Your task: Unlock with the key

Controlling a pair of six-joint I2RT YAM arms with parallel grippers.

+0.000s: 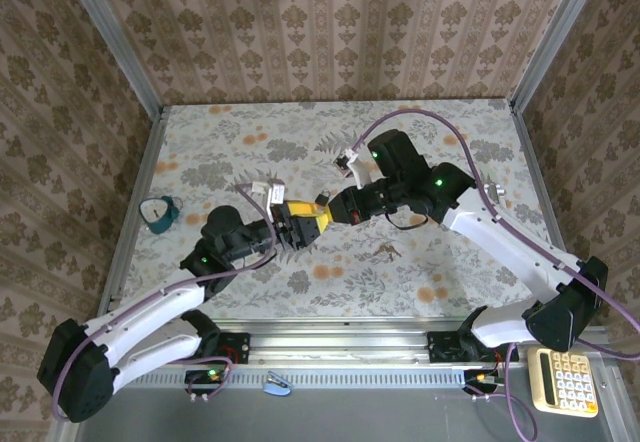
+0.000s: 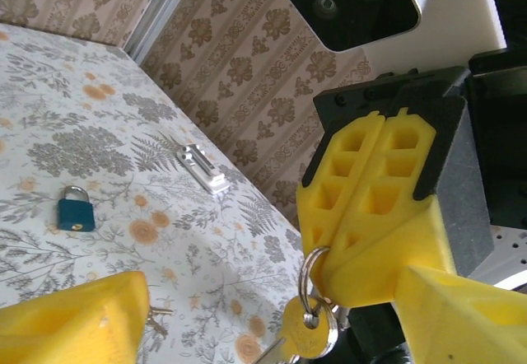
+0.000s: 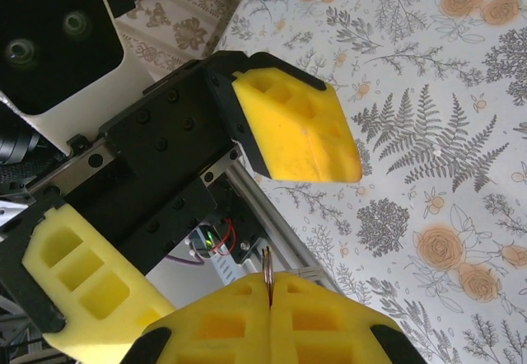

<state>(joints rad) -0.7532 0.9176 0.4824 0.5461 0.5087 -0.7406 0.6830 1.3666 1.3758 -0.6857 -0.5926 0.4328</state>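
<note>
One key (image 2: 311, 331) hangs free because my right tool (image 3: 270, 310) pinches its ring (image 2: 305, 277). My left tool (image 1: 296, 226) is wide apart, maybe to take it. Lock (image 2: 76, 209) sits on the bench (image 2: 49, 133).

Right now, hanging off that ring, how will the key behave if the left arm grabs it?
Likely swings: the key dangles free on its ring, pinched by the shut right gripper. Probably light, thin metal, so it may slip or twist when gripped.

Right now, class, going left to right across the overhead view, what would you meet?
Teal mug, then the left pincer and right pincer meeting mid-table, then the calculator.
</note>
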